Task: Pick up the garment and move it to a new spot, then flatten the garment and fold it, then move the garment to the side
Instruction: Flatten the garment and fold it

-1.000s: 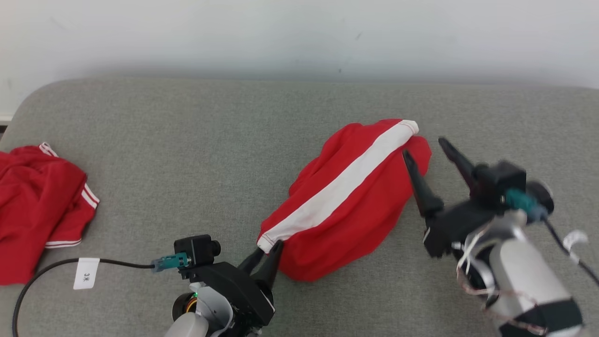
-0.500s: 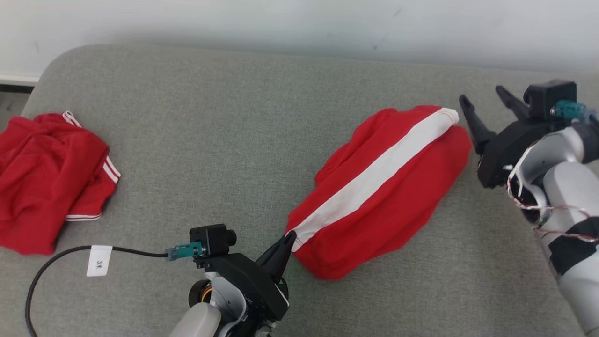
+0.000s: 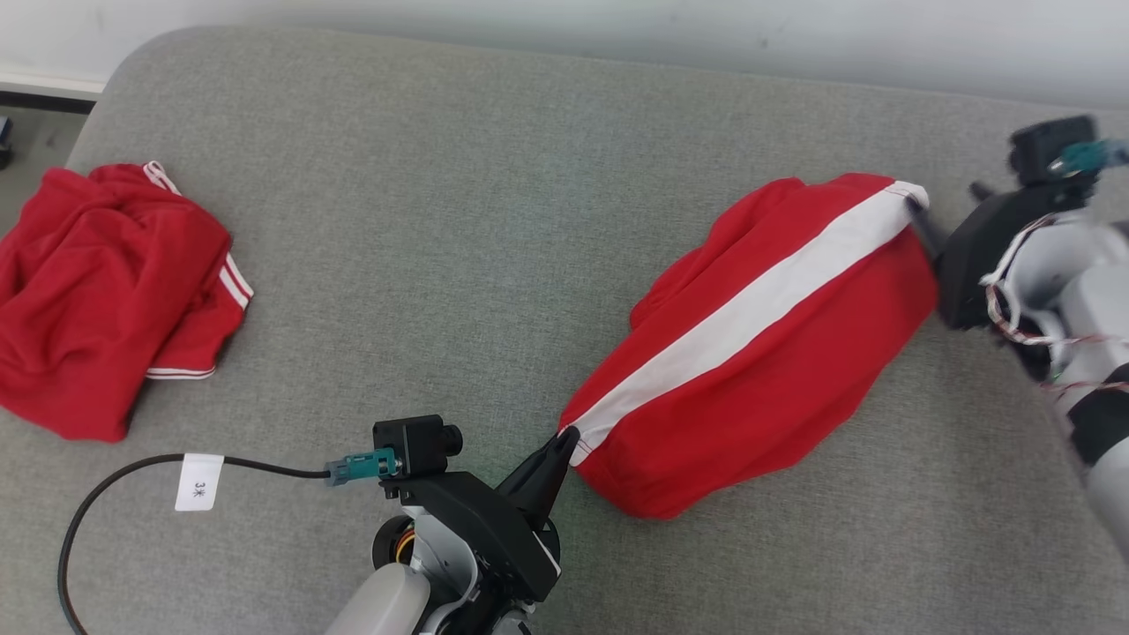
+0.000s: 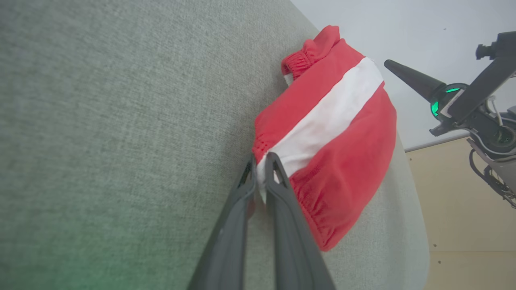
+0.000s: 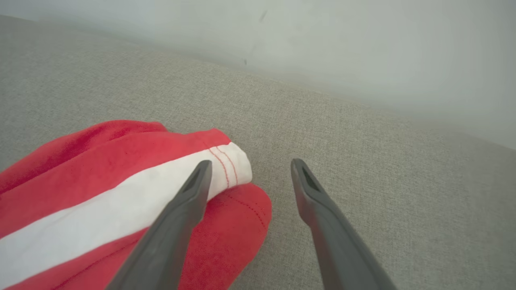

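Looking down from the head view, the garment [image 3: 758, 344], red with a broad white stripe, is lying bunched on the right part of the grey cushion [image 3: 441, 220]. The left gripper [image 3: 564, 438] is pinching its near corner where the stripe ends, fingers drawn narrow on the cloth. The left wrist view is showing that pinch up close (the white hem is sitting squeezed between the two fingers). It is also showing a gathered elastic edge [image 4: 300, 64] at the far end, a green light [image 4: 435, 106] glowing on the other arm, and pale wooden floor [image 4: 463, 193] beyond the cushion.

The right gripper [image 5: 250, 162] is standing wide, holding nothing. Its wrist view is showing one finger over the stripe's stitched far end and the other over bare cushion, though I cannot tell whether either is touching.

Far left in the head view, a second red garment [image 3: 106, 291] is lying crumpled. A white tag [image 3: 198, 481] on the black cable [image 3: 273, 468] is reading "3米".
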You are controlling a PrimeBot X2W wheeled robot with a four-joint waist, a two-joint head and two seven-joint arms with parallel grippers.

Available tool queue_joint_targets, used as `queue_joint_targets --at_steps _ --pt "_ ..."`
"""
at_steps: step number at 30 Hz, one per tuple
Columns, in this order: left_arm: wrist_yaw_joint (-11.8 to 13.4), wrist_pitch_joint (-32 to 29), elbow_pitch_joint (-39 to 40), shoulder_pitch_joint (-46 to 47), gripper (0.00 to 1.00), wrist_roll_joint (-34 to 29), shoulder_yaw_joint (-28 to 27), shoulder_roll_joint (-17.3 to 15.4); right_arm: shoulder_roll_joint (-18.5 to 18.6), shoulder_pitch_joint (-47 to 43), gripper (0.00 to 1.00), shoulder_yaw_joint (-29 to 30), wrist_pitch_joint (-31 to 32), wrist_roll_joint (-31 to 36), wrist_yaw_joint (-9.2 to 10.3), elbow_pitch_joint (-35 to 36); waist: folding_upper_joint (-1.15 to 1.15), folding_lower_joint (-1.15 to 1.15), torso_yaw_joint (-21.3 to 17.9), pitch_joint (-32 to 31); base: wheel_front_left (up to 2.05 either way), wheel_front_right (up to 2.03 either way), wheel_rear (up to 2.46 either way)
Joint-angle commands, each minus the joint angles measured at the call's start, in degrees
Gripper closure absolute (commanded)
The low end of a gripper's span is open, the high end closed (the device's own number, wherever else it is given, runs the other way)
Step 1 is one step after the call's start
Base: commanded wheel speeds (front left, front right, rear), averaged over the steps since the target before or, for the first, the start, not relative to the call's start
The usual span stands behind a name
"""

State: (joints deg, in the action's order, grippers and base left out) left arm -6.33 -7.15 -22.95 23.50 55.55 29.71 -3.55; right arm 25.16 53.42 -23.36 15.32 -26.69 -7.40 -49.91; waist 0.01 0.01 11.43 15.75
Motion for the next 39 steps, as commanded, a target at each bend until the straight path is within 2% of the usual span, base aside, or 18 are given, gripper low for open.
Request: queue_joint_targets --at_steps 1,4,7,8,9,10,11,12,14,21,22,23,24,30,36,38,39 --pt "-0.1 0.1 0.2 -0.3 1.0 -0.3 0.1 -0.1 0.7 0.6 0.0 0.0 -0.4 -0.3 -0.18 -0.4 -0.01 -0.01 0.4 0.3 0.0 0.0 0.0" --pt "-0.1 -0.1 0.6 -0.2 1.0 -0.3 0.5 -0.2 0.7 1.8 0.0 0.5 -0.3 -1.2 -0.18 -2.1 -0.01 -0.01 1.0 0.5 0.0 0.0 0.0" --pt "0.0 -0.2 1.0 -0.1 1.0 -0.6 0.8 -0.2 -0.1 2.6 0.0 0.7 2.7 -3.2 -0.18 -4.3 -0.01 -0.01 1.6 0.7 0.0 0.0 0.0" --pt "0.0 -0.2 1.2 -0.1 1.0 -0.6 1.0 -0.1 -0.3 2.9 0.14 0.5 3.4 -4.0 -0.18 -4.4 -0.01 -0.01 1.7 0.8 0.0 0.0 0.0" --pt "0.0 -0.2 1.3 -0.1 1.0 -0.7 1.2 -0.1 -0.3 3.2 0.13 0.4 3.9 -4.6 -0.18 -4.6 -0.01 -0.01 1.9 1.0 0.0 0.0 0.0" --pt "0.0 -0.1 1.4 -0.1 1.0 -0.7 1.4 0.0 -0.4 3.3 0.39 0.1 4.4 -5.1 -0.18 -4.7 -0.01 -0.01 2.1 1.1 0.0 0.0 0.0" --pt "0.0 -0.1 1.5 0.0 1.0 -0.7 1.6 0.0 -0.4 3.3 0.54 -0.3 4.9 -5.6 -0.18 -4.8 -0.01 -0.01 2.2 1.2 0.0 0.0 0.0" --pt "0.0 -0.1 1.6 0.1 1.0 -0.6 1.8 0.1 -0.3 3.4 0.58 -0.7 5.1 -6.0 -0.18 -4.7 -0.01 -0.01 2.3 1.2 0.0 0.0 0.0" --pt "0.0 -0.1 1.7 0.2 1.0 -0.5 2.1 0.1 -0.3 3.3 1.0 -1.2 5.6 -6.9 -0.18 -4.8 -0.01 -0.01 2.4 1.3 0.0 0.0 0.0" --pt "0.2 0.4 1.6 0.1 1.0 -0.4 2.3 0.0 0.2 2.4 1.0 -2.3 5.2 -9.7 -0.18 -4.7 -0.01 -0.01 1.7 1.2 0.0 0.0 0.0" --pt "0.2 0.5 1.7 0.0 1.0 -0.4 2.2 -0.1 0.3 2.6 0.94 -2.3 5.2 -10.1 -0.18 -4.5 -0.01 -0.01 1.6 1.1 0.0 0.0 0.0" --pt "0.1 0.6 1.7 -0.1 1.0 -0.5 2.2 -0.2 0.4 2.9 0.45 -2.4 5.4 -10.7 -0.18 -4.3 -0.01 -0.01 1.5 1.1 0.0 0.0 0.0" --pt "0.2 0.6 1.8 -0.2 1.0 -0.5 2.3 -0.2 0.7 3.2 0.0 -2.2 5.8 -11.4 -0.18 -4.2 -0.01 -0.01 1.5 1.1 0.0 0.0 0.0" --pt "0.2 -0.2 2.4 -0.8 1.0 -0.4 2.8 -0.4 1.7 5.2 0.0 -2.0 13.4 -15.0 -0.18 -5.4 -0.01 -0.01 1.7 1.3 0.0 0.0 0.0" --pt "0.4 -0.3 3.1 -0.2 1.0 -0.5 3.1 -0.5 1.7 7.0 0.0 -1.0 17.1 -16.2 -0.18 -6.1 -0.01 -0.01 2.3 2.5 0.0 0.0 0.0" --pt "0.6 -0.4 3.6 0.2 1.0 -0.7 3.2 -0.4 1.7 7.4 0.16 -1.0 18.2 -16.4 -0.18 -6.3 -0.01 -0.01 2.5 3.1 0.0 0.0 0.0" --pt "0.6 -0.4 3.8 0.3 1.0 -0.7 3.2 -0.4 1.5 7.5 0.37 -0.9 18.5 -16.5 -0.18 -6.3 -0.01 -0.01 2.6 3.3 0.0 0.0 0.0"
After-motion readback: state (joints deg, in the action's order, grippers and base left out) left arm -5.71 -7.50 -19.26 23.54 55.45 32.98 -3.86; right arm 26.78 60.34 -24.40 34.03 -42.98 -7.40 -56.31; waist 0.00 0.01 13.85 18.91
